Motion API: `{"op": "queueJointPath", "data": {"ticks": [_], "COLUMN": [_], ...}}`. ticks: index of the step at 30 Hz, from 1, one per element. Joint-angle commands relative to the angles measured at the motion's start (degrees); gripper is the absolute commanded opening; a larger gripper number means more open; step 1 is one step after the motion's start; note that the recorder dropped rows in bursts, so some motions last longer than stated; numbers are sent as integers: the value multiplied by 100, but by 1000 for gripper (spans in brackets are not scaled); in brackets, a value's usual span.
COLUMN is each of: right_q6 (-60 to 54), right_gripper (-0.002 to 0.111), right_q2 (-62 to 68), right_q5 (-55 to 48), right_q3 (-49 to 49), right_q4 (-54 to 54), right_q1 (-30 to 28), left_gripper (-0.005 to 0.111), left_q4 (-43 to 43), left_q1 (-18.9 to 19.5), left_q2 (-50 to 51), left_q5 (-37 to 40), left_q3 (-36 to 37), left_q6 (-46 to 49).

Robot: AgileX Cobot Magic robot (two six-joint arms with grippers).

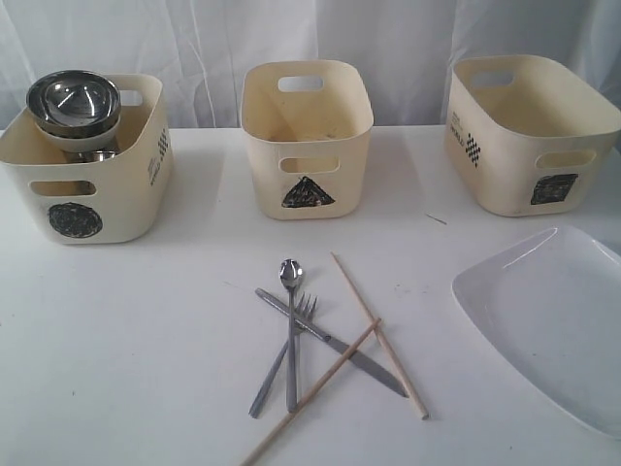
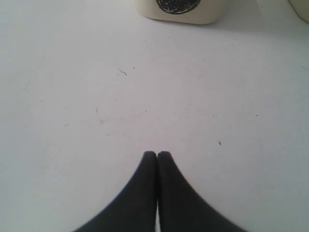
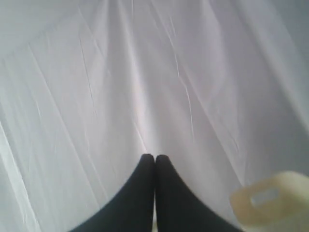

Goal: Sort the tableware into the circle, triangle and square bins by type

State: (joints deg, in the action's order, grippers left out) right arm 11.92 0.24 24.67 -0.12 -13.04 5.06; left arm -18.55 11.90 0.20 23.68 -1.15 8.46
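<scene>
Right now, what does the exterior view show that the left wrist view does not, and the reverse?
Only the exterior view: the square bin, the steel bowl stacked in the circle bin, the crossed cutlery, the chopsticks and the white plate. Only the left wrist view: the left claw, shut, over bare table. Both: the circle bin's stickered front and the white table.

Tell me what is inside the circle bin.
A steel bowl sits on a white bowl in the circle bin; a bit of steel shows beneath. The bowls and the bin's wall hide anything lower.
</scene>
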Motion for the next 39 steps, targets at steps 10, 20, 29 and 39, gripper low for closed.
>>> {"op": "queueJointPath", "data": {"ticks": [10, 20, 29, 39], "right_q6": [1208, 729, 8, -2019], "right_gripper": [0, 0, 0, 0], "right_q2": [460, 5119, 7488, 8030], "right_q5": [1655, 10, -5931, -6372], "right_q3": [-1172, -4446, -5252, -5835], "right_q4": [-797, 4523, 4251, -298], "right_q1": [8, 8, 59, 2023], "left_gripper": [0, 0, 0, 0], "left_q4": [-10, -10, -10, -10], "left_q1": [-2, -2, -2, -2], "left_q2": [-20, -20, -20, -20], "left_q5": [77, 77, 77, 77], "left_q3": [50, 50, 50, 50], "left_q6": [-42, -42, -42, -42]}}
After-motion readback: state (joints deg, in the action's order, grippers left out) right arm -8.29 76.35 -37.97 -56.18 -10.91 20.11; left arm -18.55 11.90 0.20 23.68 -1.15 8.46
